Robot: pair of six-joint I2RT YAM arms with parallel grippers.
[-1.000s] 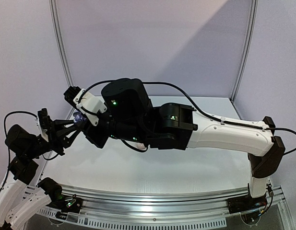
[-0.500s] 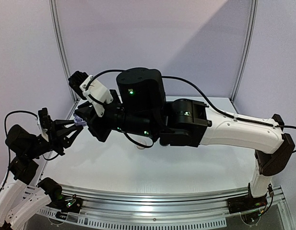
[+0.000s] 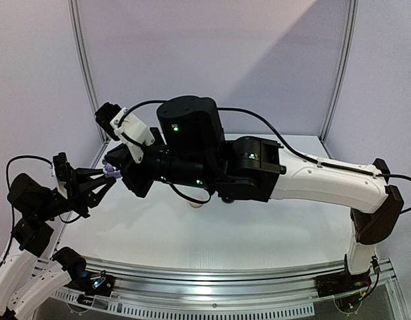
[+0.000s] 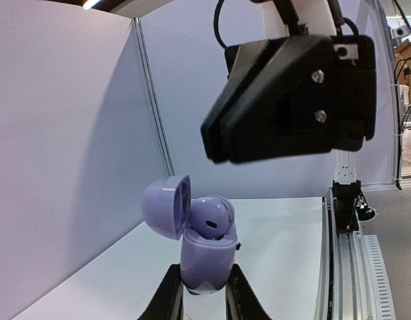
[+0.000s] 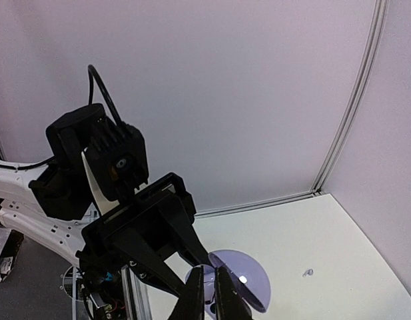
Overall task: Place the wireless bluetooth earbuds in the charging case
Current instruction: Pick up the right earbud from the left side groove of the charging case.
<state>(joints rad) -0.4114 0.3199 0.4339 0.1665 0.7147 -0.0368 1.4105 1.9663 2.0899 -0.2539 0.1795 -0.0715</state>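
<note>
My left gripper is shut on a lavender charging case and holds it upright above the table's left side. The case's lid is swung open to the left. A rounded lavender earbud sits in the case's top and stands partly proud of the rim. My right gripper hangs just above the case, its fingers pressed together with nothing seen between them. In the right wrist view its tips point roughly level toward the open case. From above, both grippers meet at the case.
A tiny pale bud-like piece lies loose on the white table; a small pale thing also shows under the right arm. Lilac walls close the left and back sides. A metal rail runs along the near edge.
The right arm's wrist has lifted and its elbow has swung right, drawing its fingers a little up from the case. The left gripper keeps the case in the same spot.
</note>
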